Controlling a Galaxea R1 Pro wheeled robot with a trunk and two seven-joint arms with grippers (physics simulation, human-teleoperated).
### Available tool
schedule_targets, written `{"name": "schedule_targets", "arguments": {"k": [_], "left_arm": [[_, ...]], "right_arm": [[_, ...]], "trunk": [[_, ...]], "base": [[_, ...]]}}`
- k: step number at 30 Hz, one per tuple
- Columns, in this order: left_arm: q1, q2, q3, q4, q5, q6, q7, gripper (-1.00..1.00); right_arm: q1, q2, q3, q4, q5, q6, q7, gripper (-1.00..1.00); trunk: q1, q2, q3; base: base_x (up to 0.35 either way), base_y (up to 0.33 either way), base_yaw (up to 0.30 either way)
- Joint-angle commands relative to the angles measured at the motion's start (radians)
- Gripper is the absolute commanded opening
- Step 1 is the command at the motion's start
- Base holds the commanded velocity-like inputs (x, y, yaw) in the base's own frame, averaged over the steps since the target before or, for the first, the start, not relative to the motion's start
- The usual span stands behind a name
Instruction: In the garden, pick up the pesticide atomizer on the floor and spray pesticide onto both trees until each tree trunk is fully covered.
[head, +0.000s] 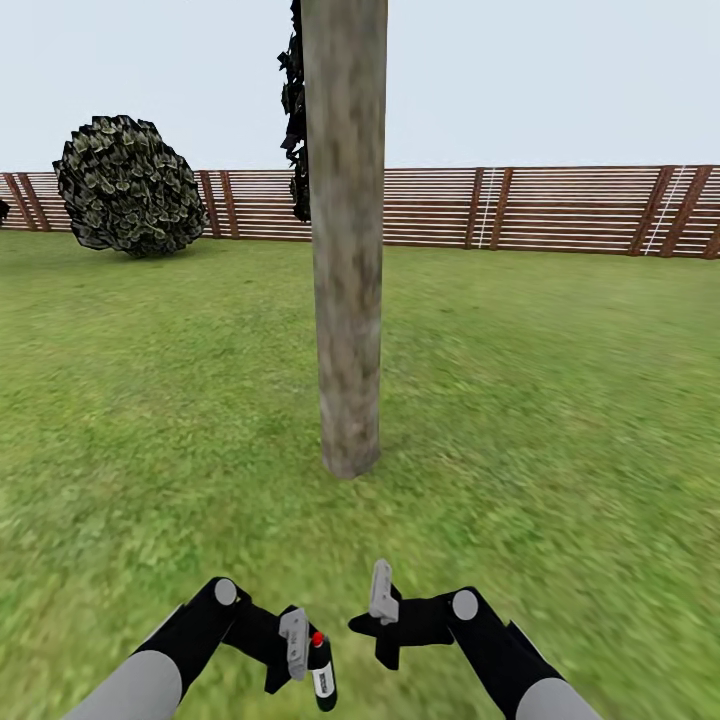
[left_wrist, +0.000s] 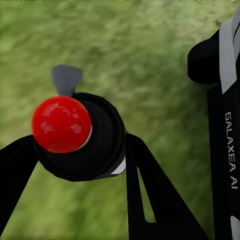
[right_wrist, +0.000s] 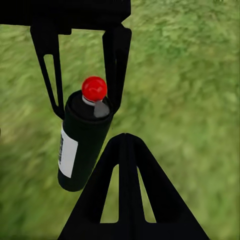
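Gripping the slim black atomizer bottle with the red cap (head: 321, 672), the left gripper (head: 296, 646) has its fingers closed around the body, down at 6 o'clock in the head view. Right gripper (head: 383, 607) looks pinched together, empty. Thick mottled grey-brown tree trunk (head: 346, 250) stands at 12. Risk: bottle sits low in the fingers, so it could slip onto the green grass (head: 560, 400) while aiming.

Flat, even daylight, no cast shadows; blurry grass (head: 560, 420) texture throughout.
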Motion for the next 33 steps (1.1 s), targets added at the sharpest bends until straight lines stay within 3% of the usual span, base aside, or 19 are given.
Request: {"name": "schedule_targets", "arguments": {"k": [1, 10, 33], "left_arm": [[0.0, -0.003, 0.0, 0.0, 0.001, 0.0, 0.0, -1.0], [0.0, -0.03, 0.0, -0.001, -0.001, 0.0, 0.006, -1.0], [-0.008, -0.05, 0.001, -0.003, 0.008, -0.005, 0.026, -1.0]], "right_arm": [[0.0, 0.002, 0.0, 0.0, 0.0, 0.0, 0.0, -1.0], [0.0, 0.004, 0.0, 0.0, 0.0, 0.0, 0.0, -1.0], [0.0, 0.004, 0.0, -0.001, 0.0, 0.0, 0.0, -1.0]], "trunk": [[0.0, 0.0, 0.0], [0.0, 0.0, 0.0], [0.0, 0.0, 0.0]], "base": [[0.0, 0.0, 0.0], [0.0, 0.0, 0.0], [0.0, 0.0, 0.0]]}}
